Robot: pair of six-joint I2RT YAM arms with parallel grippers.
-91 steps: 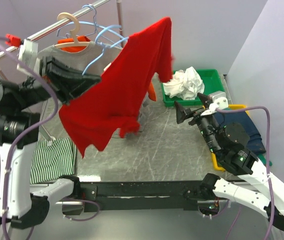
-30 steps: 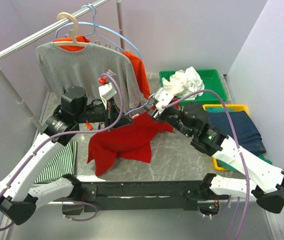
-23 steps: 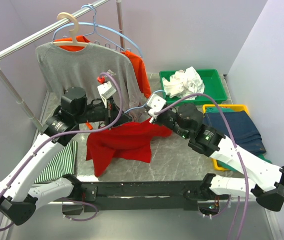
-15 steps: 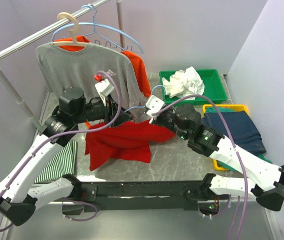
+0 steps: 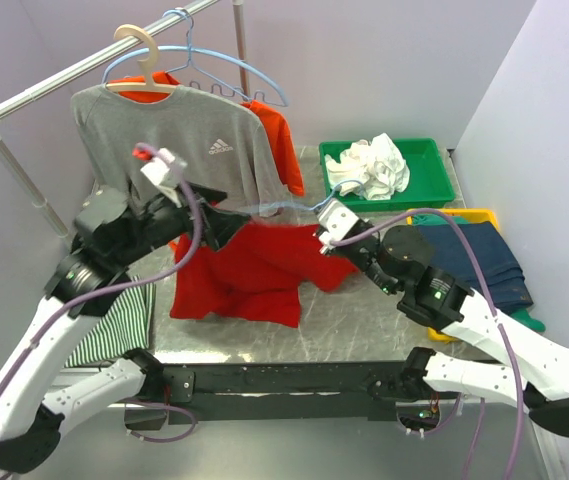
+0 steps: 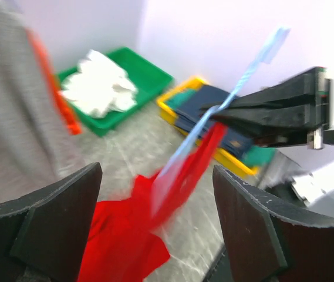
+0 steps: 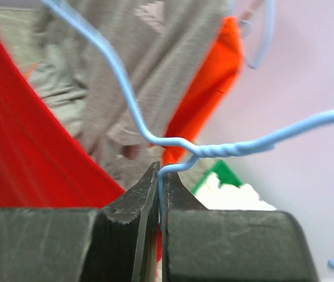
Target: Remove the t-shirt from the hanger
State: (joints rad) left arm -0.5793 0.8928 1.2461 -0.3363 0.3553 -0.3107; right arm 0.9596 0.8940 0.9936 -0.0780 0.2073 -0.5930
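Right pincer (image 7: 159,176): we see its jaws pressed together on the thin wire of the blue wire hanger (image 7: 213,150), just below the twisted neck. In the overhead view this pincer sits over the middle of the table (image 5: 364,310), and the hanger runs leftward from it.

Left pincer (image 6: 155,176): its jaws stand wide apart and grip nothing. It hovers left of the right pincer and points towards it; the hanger's arm and a strip of red cloth lie beyond the gap.

The red t-shirt (image 5: 249,275) is draped from the hanger between the two pincers. Its upper edge rises to the wire, and its lower part is spread on the table near the front.

Behind, at far left, a grey t-shirt (image 5: 164,130) and an orange garment (image 5: 276,140) hang from the rail (image 5: 64,65). At far right a green bin (image 5: 434,160) holds white cloth (image 5: 369,165). Nearer on the right, a yellow tray (image 5: 464,213) holds dark blue clothing (image 5: 474,255). A striped cloth (image 5: 114,330) lies at the near left.
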